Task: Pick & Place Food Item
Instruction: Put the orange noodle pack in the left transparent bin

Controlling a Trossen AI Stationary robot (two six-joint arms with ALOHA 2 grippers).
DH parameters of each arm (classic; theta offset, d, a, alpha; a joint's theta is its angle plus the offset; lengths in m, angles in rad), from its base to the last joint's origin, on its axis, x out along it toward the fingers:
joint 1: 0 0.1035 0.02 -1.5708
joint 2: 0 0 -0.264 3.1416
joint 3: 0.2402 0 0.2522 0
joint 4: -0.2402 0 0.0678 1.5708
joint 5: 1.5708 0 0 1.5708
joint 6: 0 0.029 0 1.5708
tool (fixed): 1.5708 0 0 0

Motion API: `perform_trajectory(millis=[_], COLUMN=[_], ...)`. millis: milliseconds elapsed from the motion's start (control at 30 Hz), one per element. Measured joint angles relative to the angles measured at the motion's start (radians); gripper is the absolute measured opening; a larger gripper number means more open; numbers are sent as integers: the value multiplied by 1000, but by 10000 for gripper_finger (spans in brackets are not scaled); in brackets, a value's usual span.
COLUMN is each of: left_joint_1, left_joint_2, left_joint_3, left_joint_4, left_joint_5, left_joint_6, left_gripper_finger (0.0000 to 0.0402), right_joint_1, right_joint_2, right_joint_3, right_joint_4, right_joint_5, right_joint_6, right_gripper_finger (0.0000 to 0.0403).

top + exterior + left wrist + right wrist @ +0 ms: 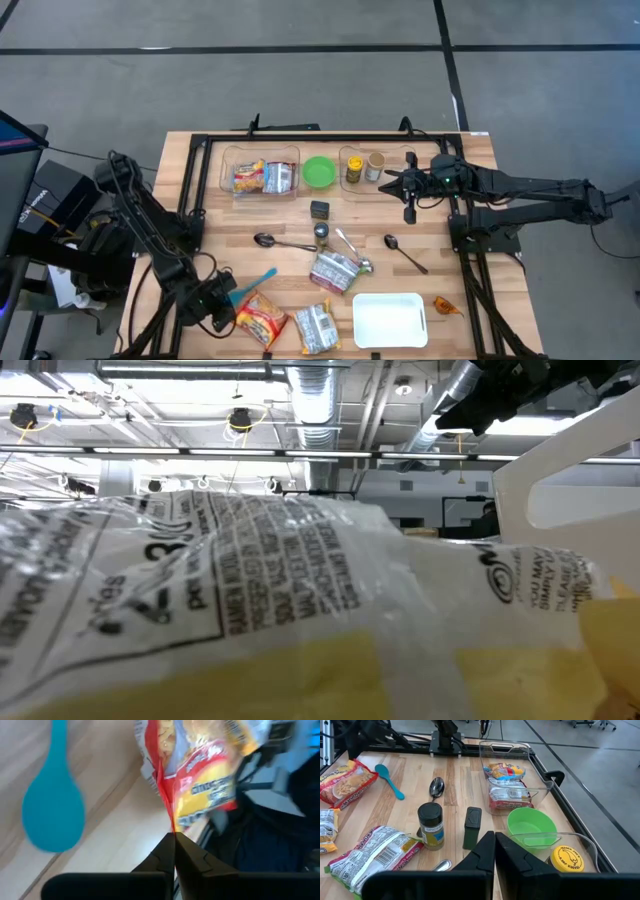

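A red and yellow noodle packet (262, 318) lies near the table's front edge, left of centre, and my left gripper (226, 304) is shut on its left end. In the left wrist view the packet (205, 770) stretches away from the closed fingertips (174, 840), with a blue spoon (52, 815) beside it on the wood. My right gripper (408, 186) hovers shut over the far right of the table and holds nothing; its wrist view shows the closed gripper (494, 840). My left gripper pinches the packet's red crimped edge (168, 812) between its two fingertips. The fingers come slanting down from the table's left side. Beyond the fingers the packet spreads out over the table near the front edge.
A silver packet (318, 326) and a white tray (390, 320) lie to the right along the front edge. Mid-table are another packet (335, 270), spoons (270, 240), a jar (321, 233) and a dark box (319, 209). At the back stand a clear bin (262, 175) and a green bowl (320, 171).
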Motion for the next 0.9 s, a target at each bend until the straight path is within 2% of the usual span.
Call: perform_trajectory(millis=[233, 733, 900], left_joint_1=[0, 1, 3], left_joint_2=[-106, -311, -343], left_joint_3=[0, 0, 0], left_joint_4=[3, 18, 17], left_joint_5=[-159, -641, -664], left_joint_6=[178, 778, 818], left_gripper_finger=[0, 0, 0], right_joint_1=[0, 0, 0], right_joint_2=[0, 0, 0], right_joint_3=[0, 0, 0], right_joint_4=[0, 0, 0], right_joint_5=[0, 0, 0], right_joint_6=[0, -2, -1], right_gripper_finger=[5, 5, 5])
